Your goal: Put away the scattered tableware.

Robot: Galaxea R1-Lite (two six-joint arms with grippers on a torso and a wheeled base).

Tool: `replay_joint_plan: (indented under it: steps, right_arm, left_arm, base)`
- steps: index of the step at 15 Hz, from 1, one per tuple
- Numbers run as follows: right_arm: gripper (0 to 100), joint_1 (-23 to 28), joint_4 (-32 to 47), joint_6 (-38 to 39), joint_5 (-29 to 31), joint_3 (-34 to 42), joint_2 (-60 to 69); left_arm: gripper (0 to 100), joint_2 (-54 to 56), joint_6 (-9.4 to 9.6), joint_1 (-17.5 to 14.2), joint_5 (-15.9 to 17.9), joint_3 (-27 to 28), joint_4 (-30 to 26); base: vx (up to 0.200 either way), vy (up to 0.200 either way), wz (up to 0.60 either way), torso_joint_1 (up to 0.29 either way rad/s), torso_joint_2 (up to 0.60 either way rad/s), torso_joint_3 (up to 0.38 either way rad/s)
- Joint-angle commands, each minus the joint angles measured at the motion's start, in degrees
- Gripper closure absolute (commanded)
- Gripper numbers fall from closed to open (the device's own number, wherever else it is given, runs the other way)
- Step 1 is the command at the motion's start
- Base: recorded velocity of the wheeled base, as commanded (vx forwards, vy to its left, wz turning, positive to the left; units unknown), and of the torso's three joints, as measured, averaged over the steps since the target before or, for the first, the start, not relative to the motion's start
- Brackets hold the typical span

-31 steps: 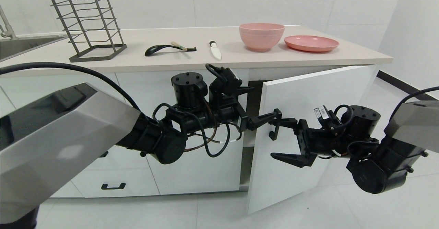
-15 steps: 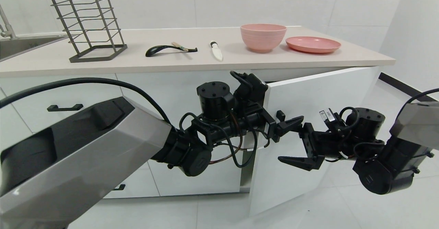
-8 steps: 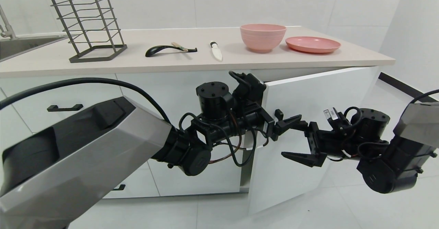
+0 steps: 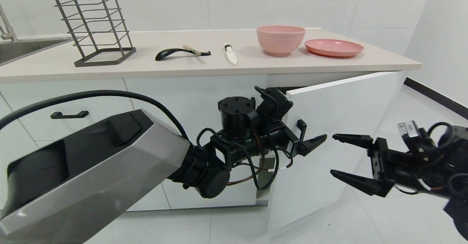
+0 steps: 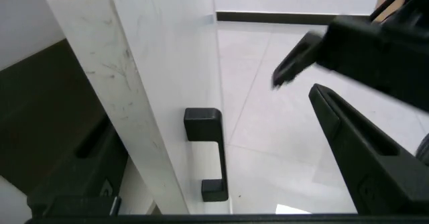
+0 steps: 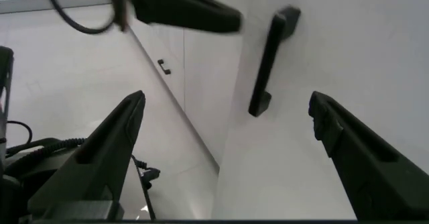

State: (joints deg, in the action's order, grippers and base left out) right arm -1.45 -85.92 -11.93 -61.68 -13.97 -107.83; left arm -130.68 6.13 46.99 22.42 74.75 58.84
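On the counter (image 4: 55,67) — knife (image 4: 230,55), bowl (image 4: 280,40), plate (image 4: 334,47), left to right.

Lighting is bright, even and diffuse. Soft shadows lie beside the pink ribbed bowl (image 4: 280,39) on the beige countertop (image 4: 164,68). The glossy white floor tiles (image 4: 365,218) carry faint glare.

I watch the open cabinet door (image 4: 340,127) through three cameras. The head camera sits above and well back from the door, facing forward and down, far enough to take in the counter (image 4: 164,68) over it. The left wrist camera looks out along the left gripper (image 5: 214,106), hard against the door's free edge. The right wrist camera, behind the right gripper (image 6: 226,98), faces the door's front, close up. All three share the door's handle (image 4: 302,128).
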Motion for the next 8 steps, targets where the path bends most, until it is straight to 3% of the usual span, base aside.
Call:
replay_joint_plan:
  steps: [1,3,8]
  right_arm:
    - [0,3.21,0.14,-0.46,-0.10,9.31,15.54]
    - [0,3.30,0.23,-0.46,-0.10,12.56,23.54]
    - [0,6.64,0.14,-0.37,-0.01,10.72,33.56]
  left_arm:
    - [0,-0.10,0.02,0.29,-0.18,-0.05,0.04]
    - [0,-0.19,0.02,0.29,-1.24,-0.13,0.04]
    - [0,-0.27,0.02,2.75,-1.50,-0.22,0.83]
  base:
    - [0.000,0.000,0.00,0.000,0.00,0.000]
    - [0.000,0.000,0.00,0.000,0.00,0.000]
    - [0.000,0.000,0.00,0.000,0.00,0.000]
